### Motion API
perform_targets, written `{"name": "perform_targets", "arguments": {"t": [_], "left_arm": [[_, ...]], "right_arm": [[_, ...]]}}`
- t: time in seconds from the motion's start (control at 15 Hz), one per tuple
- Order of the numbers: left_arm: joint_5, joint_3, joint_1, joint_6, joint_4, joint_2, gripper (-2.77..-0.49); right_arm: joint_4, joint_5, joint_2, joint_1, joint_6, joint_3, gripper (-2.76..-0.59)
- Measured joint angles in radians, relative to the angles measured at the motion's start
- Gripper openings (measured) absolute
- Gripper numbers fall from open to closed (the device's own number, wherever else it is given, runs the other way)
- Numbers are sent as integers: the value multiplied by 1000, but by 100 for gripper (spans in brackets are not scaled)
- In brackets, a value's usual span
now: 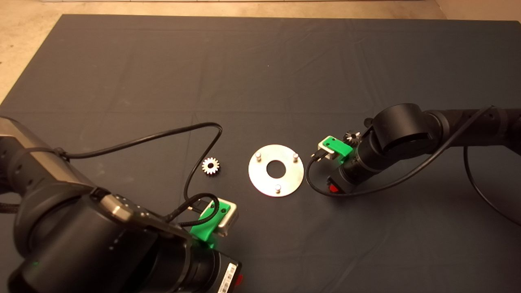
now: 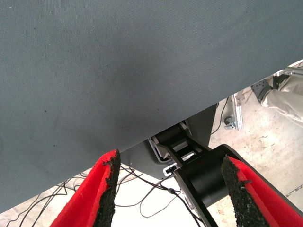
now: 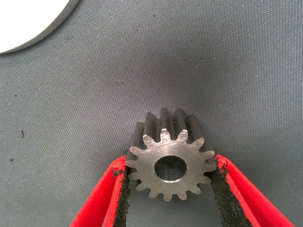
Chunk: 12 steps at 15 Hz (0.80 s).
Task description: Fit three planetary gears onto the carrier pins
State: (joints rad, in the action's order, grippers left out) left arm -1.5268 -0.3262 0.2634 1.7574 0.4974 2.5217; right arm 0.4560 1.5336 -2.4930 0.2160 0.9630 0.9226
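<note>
The shiny round disc (image 1: 276, 170) lies mid-mat with its three carrier pins (image 1: 257, 156) upright and bare. One planetary gear (image 1: 211, 166) rests flat on the mat left of the disc. A second gear (image 1: 352, 137) peeks out behind the right arm. In the right wrist view, my right gripper (image 3: 170, 163) is shut on a third gear (image 3: 170, 161), a pad pressing its teeth on each side, with the disc's rim (image 3: 33, 28) close by. In the head view that gripper (image 1: 333, 187) is just right of the disc. My left gripper (image 2: 170, 158) is open and holds nothing.
The left arm (image 1: 101, 240) sits at the mat's near left corner, its cable (image 1: 163, 136) looping toward the left gear. The left wrist view shows the mat's edge, the robot's base, floor cables and a person's leg (image 2: 284, 97).
</note>
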Motion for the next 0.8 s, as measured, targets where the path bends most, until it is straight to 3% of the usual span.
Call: {"name": "perform_targets", "arguments": {"t": [0.8], "left_arm": [[0,0,0,0,0,0,-179]], "right_arm": [[8,-1,0,-2,-12,0,-234]]}}
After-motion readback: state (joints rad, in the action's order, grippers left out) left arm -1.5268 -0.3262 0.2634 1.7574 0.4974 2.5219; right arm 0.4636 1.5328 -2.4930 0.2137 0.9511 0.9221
